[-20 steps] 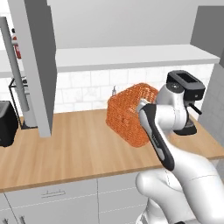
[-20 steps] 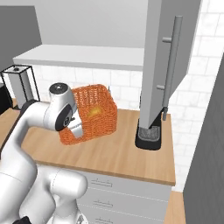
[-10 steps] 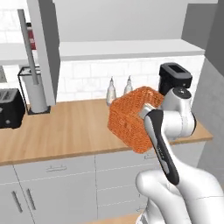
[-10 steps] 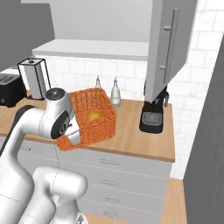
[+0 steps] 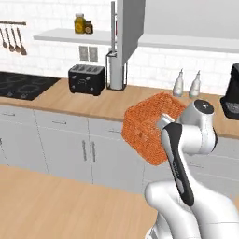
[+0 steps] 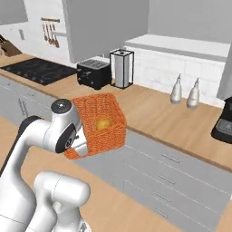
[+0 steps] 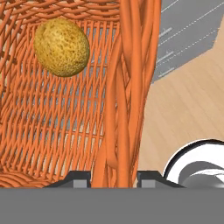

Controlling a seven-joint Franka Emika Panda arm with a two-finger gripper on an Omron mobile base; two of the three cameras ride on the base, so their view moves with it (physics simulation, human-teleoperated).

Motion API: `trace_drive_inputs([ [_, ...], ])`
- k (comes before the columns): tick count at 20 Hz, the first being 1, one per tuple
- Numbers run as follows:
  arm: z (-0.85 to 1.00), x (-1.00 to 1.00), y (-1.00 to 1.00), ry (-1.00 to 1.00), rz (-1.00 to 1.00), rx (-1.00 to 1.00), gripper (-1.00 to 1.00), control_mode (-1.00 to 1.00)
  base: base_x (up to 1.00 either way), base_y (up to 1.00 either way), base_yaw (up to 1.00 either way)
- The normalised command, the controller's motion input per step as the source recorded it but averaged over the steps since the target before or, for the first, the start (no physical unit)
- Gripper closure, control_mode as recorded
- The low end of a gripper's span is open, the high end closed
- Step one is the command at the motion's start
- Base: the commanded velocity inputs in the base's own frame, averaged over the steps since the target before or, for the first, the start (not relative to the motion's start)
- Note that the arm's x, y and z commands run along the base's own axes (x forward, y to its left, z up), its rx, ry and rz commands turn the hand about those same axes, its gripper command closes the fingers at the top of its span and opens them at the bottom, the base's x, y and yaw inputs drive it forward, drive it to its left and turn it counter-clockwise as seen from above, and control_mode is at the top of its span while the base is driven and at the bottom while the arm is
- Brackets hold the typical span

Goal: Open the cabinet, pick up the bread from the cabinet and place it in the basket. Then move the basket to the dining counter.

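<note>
**A:** What is the white arm carrying above the kitchen floor?

**B:** The basket [image 6: 100, 123], a boxy orange weave with an open mesh texture, is held off the tabletop [image 6: 172, 118], out in front of the grey drawer fronts [image 6: 167, 176]. In the left base view the basket [image 5: 150, 127] hangs tilted, one corner down, just beside the arm's dark-striped forearm.

**A:** And the hand?

**B:** The hand [image 7: 114, 177] is clenched on the basket's wall: the hand view shows a thick twisted band of orange wicker rising between the two dark tips, one tip on each side of it.

**A:** Where is the bread?

**B:** Inside the basket. The bread [image 6: 103, 123] is a small round bun, golden and pitted like a crust, lying against the woven inner wall; in the hand view the bread [image 7: 62, 47] sits near the upper left, with the mesh visible all round it.

**A:** What else is in shot?

**B:** On the light wood tabletop, backed by white tiles, stand a black toaster [image 5: 87, 80], two pale bottles with thin pointed spouts and a dark coffee machine [image 5: 231, 92]. An open grey cabinet door [image 5: 129, 25] with a long silver bar handle hangs above.
</note>
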Motion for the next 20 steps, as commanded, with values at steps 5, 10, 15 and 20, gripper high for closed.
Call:
trace_drive_inputs([
  [5,0.00,0.00,0.00,0.00,0.00,0.00,1.00,1.00,-0.52,0.14,0.95],
  [10,0.00,0.00,0.00,0.00,0.00,0.00,1.00,1.00,-0.16,0.29,0.93],
  [15,0.00,0.00,0.00,0.00,0.00,0.00,1.00,1.00,0.00,0.07,0.90],
  [20,0.00,0.00,0.00,0.00,0.00,0.00,1.00,1.00,-0.14,-0.21,0.49],
])
